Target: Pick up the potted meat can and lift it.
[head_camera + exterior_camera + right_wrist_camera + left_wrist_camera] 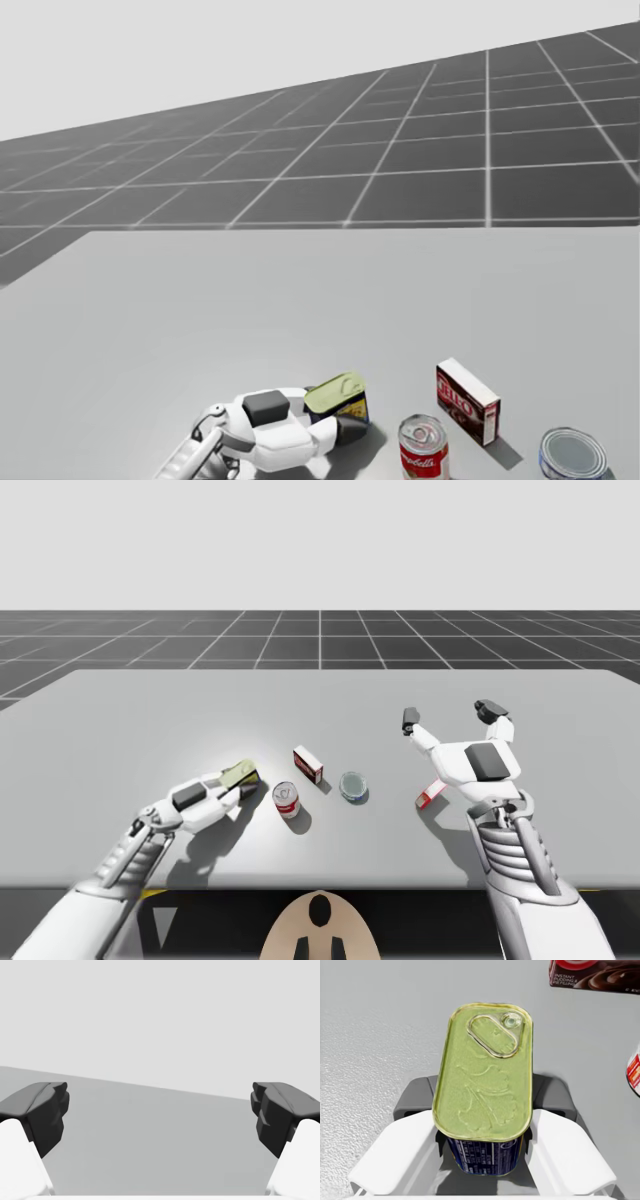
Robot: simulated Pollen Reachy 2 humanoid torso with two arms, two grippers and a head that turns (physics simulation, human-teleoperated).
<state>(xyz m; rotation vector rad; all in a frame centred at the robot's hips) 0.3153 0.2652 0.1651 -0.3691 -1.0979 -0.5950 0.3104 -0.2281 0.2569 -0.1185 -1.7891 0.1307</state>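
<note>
The potted meat can (485, 1080) is oblong, with a pale green pull-tab lid and a dark blue side. It sits between the fingers of my left gripper (482, 1105), whose dark pads press it from both sides, so the gripper is shut on it. In the high view the can (240, 773) is at the tip of my left gripper (243, 785), left of the table's middle. The head view has the can (337, 397) slightly tilted in that gripper (345, 420). My right gripper (448, 715) hangs open above the table's right side, and nothing lies between its fingers (160, 1115).
Just right of the held can stand a red-and-white soup can (287, 799) (423, 447), a red-brown box (308, 765) (467, 400) and a flat round tin (353, 786) (572, 453). A small red-and-white box (430, 796) lies under my right arm.
</note>
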